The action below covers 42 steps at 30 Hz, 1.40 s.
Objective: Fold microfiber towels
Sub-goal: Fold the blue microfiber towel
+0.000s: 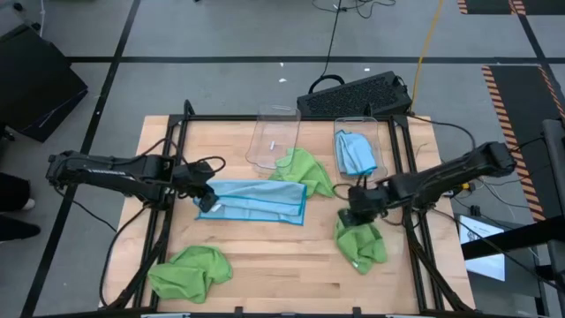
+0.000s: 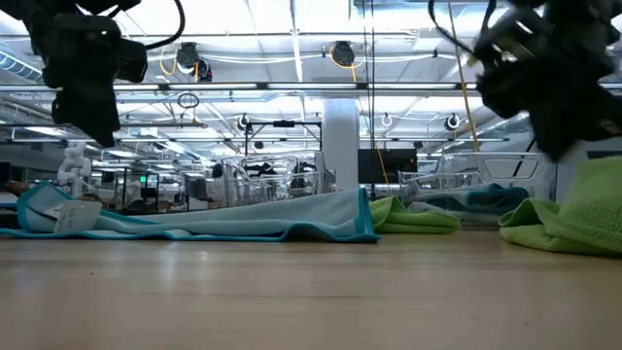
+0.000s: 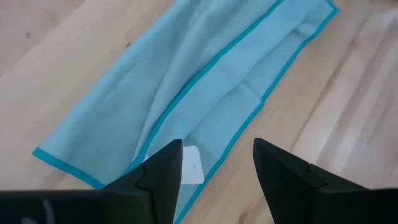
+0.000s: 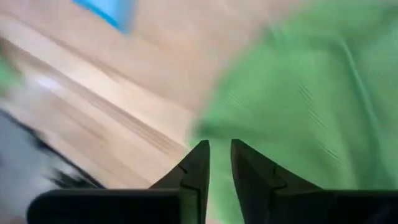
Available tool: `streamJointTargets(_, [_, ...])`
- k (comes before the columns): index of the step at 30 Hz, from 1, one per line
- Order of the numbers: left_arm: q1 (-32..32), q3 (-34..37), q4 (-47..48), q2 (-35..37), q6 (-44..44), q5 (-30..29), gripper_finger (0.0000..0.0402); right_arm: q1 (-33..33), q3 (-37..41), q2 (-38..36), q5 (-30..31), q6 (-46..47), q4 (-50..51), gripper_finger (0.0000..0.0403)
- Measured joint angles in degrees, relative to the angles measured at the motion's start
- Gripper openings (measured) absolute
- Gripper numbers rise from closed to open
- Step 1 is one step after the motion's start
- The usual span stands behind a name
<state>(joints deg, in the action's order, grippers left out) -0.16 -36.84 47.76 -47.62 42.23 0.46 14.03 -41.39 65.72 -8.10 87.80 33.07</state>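
A light blue towel lies on the table's middle, folded into a long strip. My left gripper hovers open over its left end, and the towel with its white tag shows below the fingers. My right gripper hangs over the far edge of a crumpled lime green towel at the right. Its fingers stand close together with a narrow slit, and the towel below shows between them. Two more green towels lie loose, one at the centre and one near the front left.
Two clear bins lie at the table's far side, the right one with a blue towel in it. A black case sits beyond the far edge. Bare wood shows along the front middle.
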Motion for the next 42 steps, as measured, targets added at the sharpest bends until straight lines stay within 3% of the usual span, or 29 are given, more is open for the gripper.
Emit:
streamJointTargets(4, [0.12,2.08,-1.29,-0.33,3.98,0.06,0.0200,-0.80,-0.02,-3.78,11.60,3.22,-6.19,0.0067])
streamJointTargets(7, [0.12,3.84,-1.31,-0.39,6.93,1.47,0.0200,-2.41,-0.04,-4.23,15.64,3.27,-10.20,0.0072])
streamJointTargets(15, [0.12,5.60,2.97,-0.39,13.35,2.67,0.0200,-7.48,-0.11,-1.56,13.89,0.41,-18.66,0.0101])
streamJointTargets(21, [0.23,5.62,6.75,-0.39,19.42,3.52,0.0203,-9.47,-0.09,0.18,12.29,-0.41,-19.42,0.0118])
streamJointTargets(34, [1.80,5.62,8.75,-0.37,26.16,9.03,0.0327,-11.59,-0.09,0.60,9.23,-3.47,-19.55,0.0121])
streamJointTargets(38, [3.91,5.62,8.79,-1.17,25.80,10.44,0.0335,-11.70,-0.09,0.60,9.25,-4.06,-19.55,0.0121])
streamJointTargets(42, [6.05,5.62,8.83,-3.82,23.98,10.84,0.0319,-11.70,-0.09,0.60,9.25,-4.34,-19.57,0.0121])
